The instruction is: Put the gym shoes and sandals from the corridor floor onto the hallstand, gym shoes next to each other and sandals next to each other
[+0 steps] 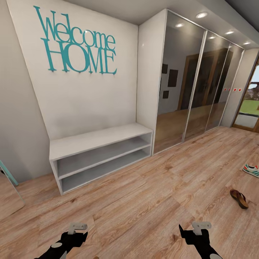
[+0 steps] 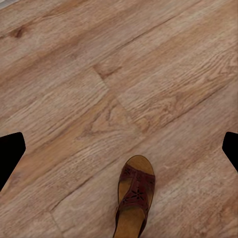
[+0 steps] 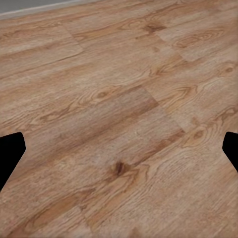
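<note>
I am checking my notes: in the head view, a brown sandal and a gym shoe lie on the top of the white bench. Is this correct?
Not quite. The head view shows the brown sandal and the gym shoe lying on the wood floor, away from the white bench.

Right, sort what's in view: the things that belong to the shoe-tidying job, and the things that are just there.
Job:
- sandal on the floor, at the right
- second sandal, seen by the left wrist camera
- gym shoe at the right edge
- corridor floor

- plain white two-tier bench

Just there:
- "Welcome HOME" lettering
- mirrored wardrobe
</note>
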You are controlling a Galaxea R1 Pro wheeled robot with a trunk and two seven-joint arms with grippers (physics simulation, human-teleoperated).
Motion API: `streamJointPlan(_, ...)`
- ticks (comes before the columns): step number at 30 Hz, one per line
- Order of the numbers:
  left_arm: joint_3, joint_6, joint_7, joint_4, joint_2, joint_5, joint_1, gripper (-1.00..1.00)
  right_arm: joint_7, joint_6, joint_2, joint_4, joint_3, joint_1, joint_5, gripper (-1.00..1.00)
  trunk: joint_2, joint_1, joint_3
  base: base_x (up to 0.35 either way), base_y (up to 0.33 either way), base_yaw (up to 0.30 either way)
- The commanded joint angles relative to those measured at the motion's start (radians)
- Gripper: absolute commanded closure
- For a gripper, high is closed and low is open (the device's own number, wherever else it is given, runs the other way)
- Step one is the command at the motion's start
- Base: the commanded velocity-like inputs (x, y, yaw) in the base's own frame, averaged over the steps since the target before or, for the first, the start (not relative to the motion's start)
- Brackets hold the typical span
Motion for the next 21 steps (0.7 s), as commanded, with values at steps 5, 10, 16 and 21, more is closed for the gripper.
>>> streamJointPlan(5,0.000,-0.003,-0.003,0.001,0.001,0.000,-0.001,-1.00,0.000,-0.003,0.000,0.000,0.000,-0.001,-0.002,-1.00,-0.036,0.019,-0.017,0.000,0.000,0.000)
streamJointPlan(10,-0.001,-0.003,-0.003,0.001,0.001,0.000,-0.001,-1.00,0.000,-0.003,0.001,0.000,0.000,-0.001,-0.002,-1.00,-0.071,0.038,-0.032,0.000,0.000,0.000)
streamJointPlan(16,-0.001,-0.004,-0.003,0.000,0.001,0.000,-0.001,-1.00,0.000,-0.003,0.004,-0.002,-0.002,-0.001,-0.003,-1.00,-0.071,0.038,-0.032,0.000,0.000,0.000)
streamJointPlan(21,-0.002,-0.005,-0.003,0.000,0.002,-0.001,-0.001,-1.00,0.000,-0.003,0.004,-0.003,-0.002,-0.001,-0.003,-1.00,-0.071,0.038,-0.032,0.000,0.000,0.000)
